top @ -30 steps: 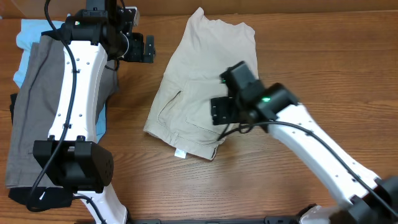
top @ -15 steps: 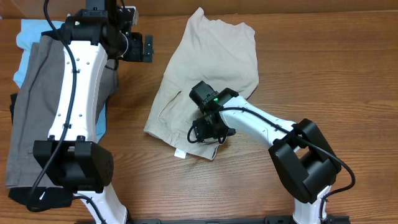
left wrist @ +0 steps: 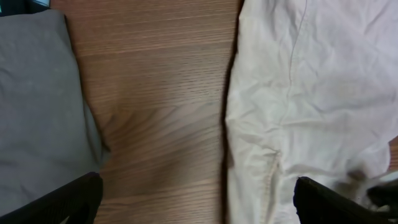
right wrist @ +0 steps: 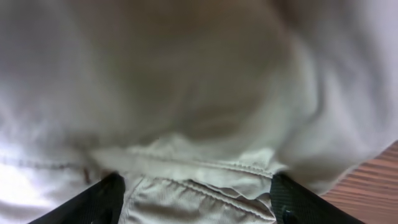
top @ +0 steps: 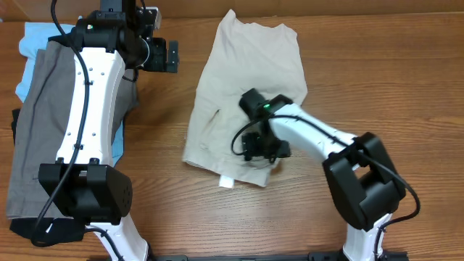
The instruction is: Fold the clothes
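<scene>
The light beige shorts (top: 243, 80) lie flat in the middle of the table, waistband toward the front, with a small white tag (top: 226, 183) at the front edge. My right gripper (top: 262, 148) is down on the shorts near the waistband. In the right wrist view its fingers (right wrist: 196, 196) are spread wide, with the waistband seam (right wrist: 205, 174) between them. My left gripper (top: 163, 56) hangs open and empty over bare wood left of the shorts. In the left wrist view (left wrist: 196, 205) the shorts' left edge (left wrist: 298, 93) is on the right.
A pile of other clothes lies at the table's left edge: darker grey-brown shorts (top: 40, 109) on top, a light blue garment (top: 32, 36) behind and a black one (top: 14, 119) beneath. The grey-brown cloth (left wrist: 37, 106) fills the left of the left wrist view.
The right gripper moved down and toward the front onto the shorts. The shorts slid right and forward, and their left edge straightened. The left arm has not moved.
</scene>
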Motion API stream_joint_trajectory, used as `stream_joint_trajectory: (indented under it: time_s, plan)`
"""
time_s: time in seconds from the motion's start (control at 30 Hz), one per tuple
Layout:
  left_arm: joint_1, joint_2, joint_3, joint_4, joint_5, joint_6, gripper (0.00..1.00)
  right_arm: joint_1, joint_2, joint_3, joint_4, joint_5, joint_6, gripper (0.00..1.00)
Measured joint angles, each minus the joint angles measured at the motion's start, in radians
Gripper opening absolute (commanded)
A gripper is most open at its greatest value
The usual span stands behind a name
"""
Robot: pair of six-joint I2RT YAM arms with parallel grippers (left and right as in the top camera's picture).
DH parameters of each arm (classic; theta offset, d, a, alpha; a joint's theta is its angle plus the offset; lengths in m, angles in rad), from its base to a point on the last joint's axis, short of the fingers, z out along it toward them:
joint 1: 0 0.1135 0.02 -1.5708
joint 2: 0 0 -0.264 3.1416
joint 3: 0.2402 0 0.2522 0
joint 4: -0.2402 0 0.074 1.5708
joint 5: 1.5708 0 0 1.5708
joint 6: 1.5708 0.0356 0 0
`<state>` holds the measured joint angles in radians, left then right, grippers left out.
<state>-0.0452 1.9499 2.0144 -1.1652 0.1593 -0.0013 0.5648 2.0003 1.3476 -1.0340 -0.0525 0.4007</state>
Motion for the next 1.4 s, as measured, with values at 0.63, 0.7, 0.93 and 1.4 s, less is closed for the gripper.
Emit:
stream_joint_trajectory:
  time_s: [0.63,0.7,0.93,1.4]
  plan:
    - [0.000,0.000,0.000,0.001,0.001,-0.020,1.00,-0.370,-0.001,-0.003,-0.062,-0.052,-0.076,0.85]
    - [0.000,0.000,0.000,0.002,0.001,-0.023,1.00,-0.368,-0.016,0.009,-0.079,-0.053,-0.100,0.85]
    - [0.021,0.000,0.000,0.028,0.001,-0.045,1.00,-0.142,-0.203,0.106,-0.021,-0.073,-0.130,0.85]
    - [0.111,0.000,0.000,0.026,0.001,-0.053,1.00,0.164,-0.045,0.126,0.058,0.152,-0.091,0.85]
